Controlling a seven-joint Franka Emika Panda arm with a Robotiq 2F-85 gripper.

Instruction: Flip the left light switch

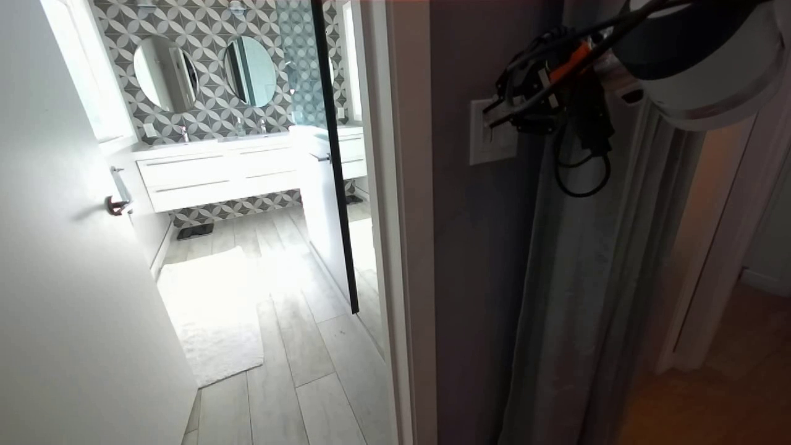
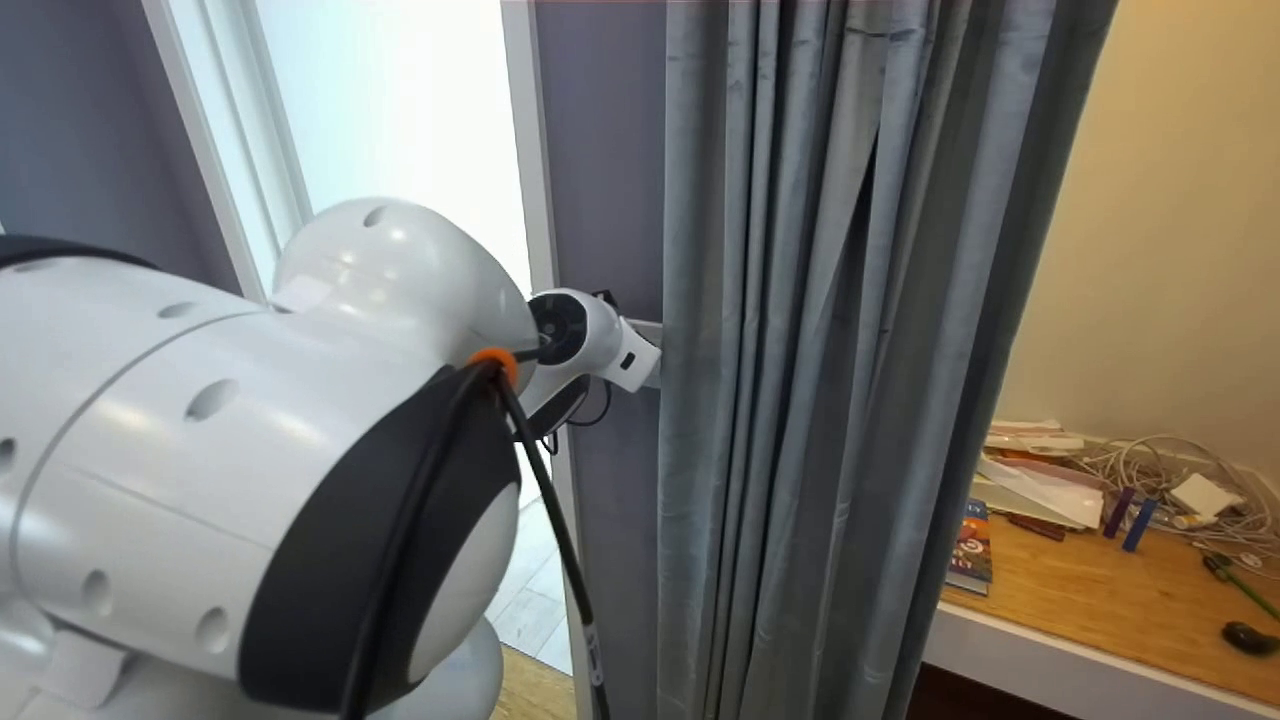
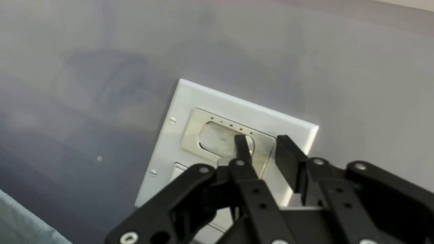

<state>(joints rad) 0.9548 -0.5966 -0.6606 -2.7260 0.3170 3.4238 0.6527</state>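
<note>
The pale wall plate is on the grey wall, tilted in the wrist view. It also shows in an exterior view, partly behind the gripper. The left light switch is the cream insert with an oval rocker and a row of dots, on the door-frame side. Another rocker lies below it, mostly hidden by my fingers. My gripper is partly open and empty. One fingertip overlaps the right end of the oval; the other is over the plate beside the insert. I cannot tell whether either touches. The arm largely hides the gripper in an exterior view.
A grey curtain hangs close beside the plate and under the hand, also seen in an exterior view. A door frame stands on the plate's other side, with an open white door beyond. A cable loop hangs from the hand.
</note>
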